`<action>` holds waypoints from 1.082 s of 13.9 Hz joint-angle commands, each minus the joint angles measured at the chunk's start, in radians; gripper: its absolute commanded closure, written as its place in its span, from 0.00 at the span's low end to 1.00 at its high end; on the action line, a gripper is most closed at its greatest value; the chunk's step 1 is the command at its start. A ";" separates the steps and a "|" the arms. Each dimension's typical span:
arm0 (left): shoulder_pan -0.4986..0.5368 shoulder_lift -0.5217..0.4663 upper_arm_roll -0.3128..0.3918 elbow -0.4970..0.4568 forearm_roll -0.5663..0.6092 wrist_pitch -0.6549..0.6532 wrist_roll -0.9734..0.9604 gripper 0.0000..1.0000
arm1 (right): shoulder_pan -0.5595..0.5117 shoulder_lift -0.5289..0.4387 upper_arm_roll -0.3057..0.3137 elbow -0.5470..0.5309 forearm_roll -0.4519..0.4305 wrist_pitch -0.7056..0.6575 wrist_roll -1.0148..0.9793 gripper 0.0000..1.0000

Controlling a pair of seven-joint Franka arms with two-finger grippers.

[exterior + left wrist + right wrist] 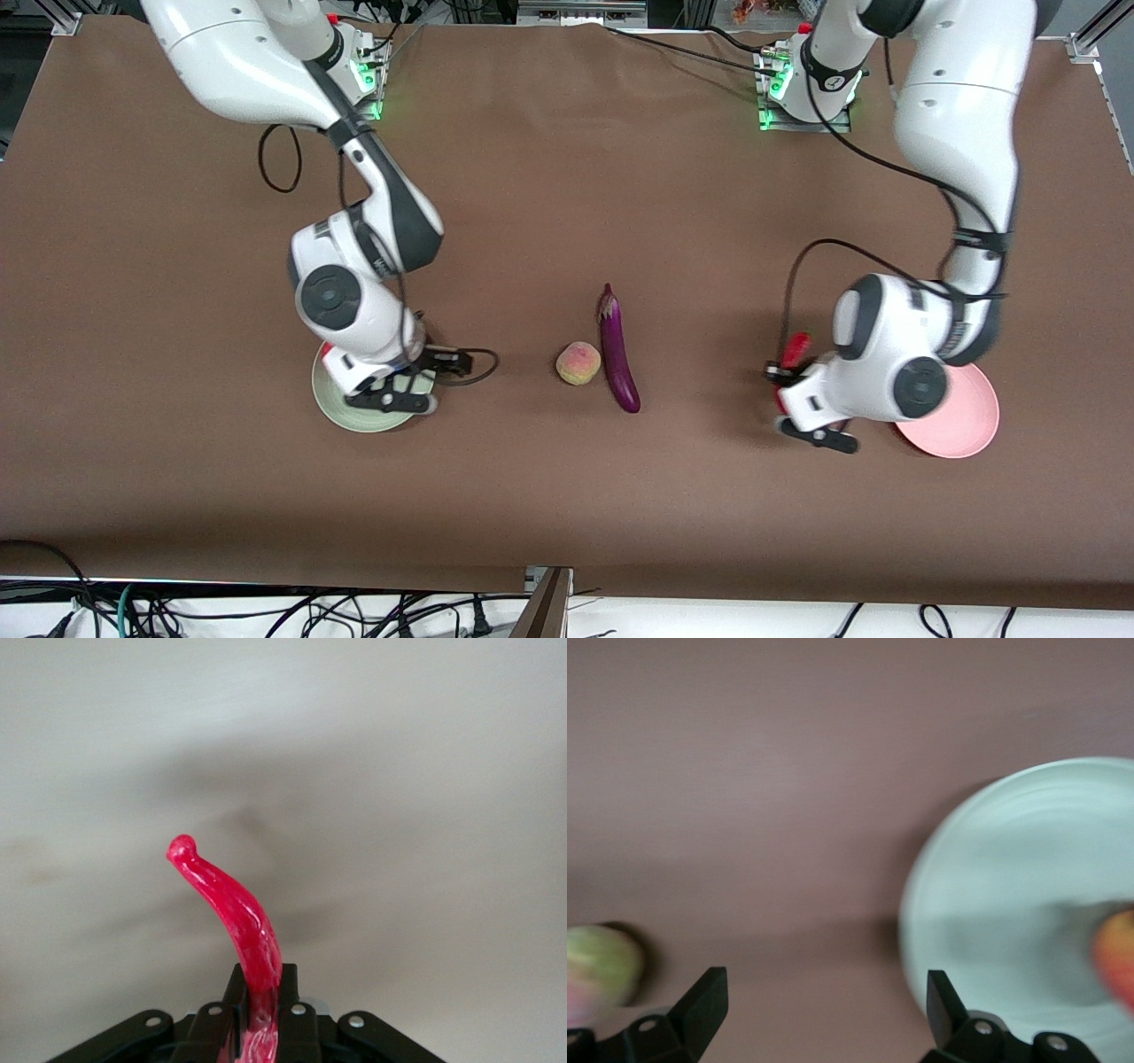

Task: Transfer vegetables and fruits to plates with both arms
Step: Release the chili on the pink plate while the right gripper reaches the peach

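- My left gripper (259, 1028) has its jaws pinched tight on the chili pepper (232, 912), holding it low on the body near the stem end, with the curved tip sticking out free. In the front view it sits next to the pink plate (967, 425), on the side toward the table's middle.
- I judge the chili light, thin and glossy; the curve could let it twist in the jaws, so a grip across the thicker part seems safest.
- My right gripper (824, 1014) is spread wide with nothing between the fingers, over the edge of the mint green plate (1010, 868). The apple (1118, 957) shows well inside that plate's edge in the right wrist view.
- The peach (578, 363) lies mid-table, just beside the eggplant (617, 350) and toward the right arm's end of it.
- The peach looks round and light, likely to roll; I would close across its widest part.
- The eggplant is long, slick and probably heavier; I would take it at mid-length, across the narrow width, so it does not tip.
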 commanded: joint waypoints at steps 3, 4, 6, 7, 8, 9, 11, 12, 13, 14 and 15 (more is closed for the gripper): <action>0.188 -0.014 -0.002 -0.020 0.101 -0.020 0.337 1.00 | 0.147 0.047 -0.008 0.002 -0.017 0.182 0.215 0.01; 0.216 -0.014 -0.002 -0.020 0.133 -0.017 0.358 1.00 | 0.173 0.059 -0.008 0.000 -0.026 0.226 0.247 0.01; 0.241 0.000 -0.002 -0.015 0.174 0.010 0.391 1.00 | 0.225 0.088 -0.031 0.000 -0.069 0.280 0.293 0.01; 0.250 0.008 -0.002 -0.015 0.179 0.039 0.420 1.00 | 0.247 0.106 -0.042 0.000 -0.087 0.303 0.308 0.01; 0.268 0.023 -0.002 -0.014 0.176 0.079 0.459 1.00 | 0.262 0.119 -0.053 0.002 -0.094 0.338 0.325 0.01; 0.282 0.043 -0.002 -0.012 0.173 0.113 0.486 1.00 | 0.274 0.131 -0.063 0.000 -0.095 0.369 0.335 0.01; 0.298 0.069 -0.002 -0.004 0.167 0.147 0.497 1.00 | 0.294 0.149 -0.083 0.002 -0.095 0.412 0.335 0.01; 0.298 0.069 -0.002 -0.004 0.167 0.150 0.497 1.00 | 0.298 0.160 -0.085 0.002 -0.095 0.427 0.335 0.01; 0.296 0.069 -0.002 -0.001 0.167 0.151 0.497 1.00 | 0.304 0.168 -0.085 0.002 -0.095 0.438 0.336 0.01; 0.295 0.071 -0.002 0.000 0.167 0.151 0.496 0.73 | 0.308 0.175 -0.086 0.002 -0.095 0.454 0.338 0.01; 0.299 0.071 -0.004 -0.001 0.158 0.151 0.493 0.01 | 0.311 0.180 -0.089 0.002 -0.095 0.464 0.338 0.01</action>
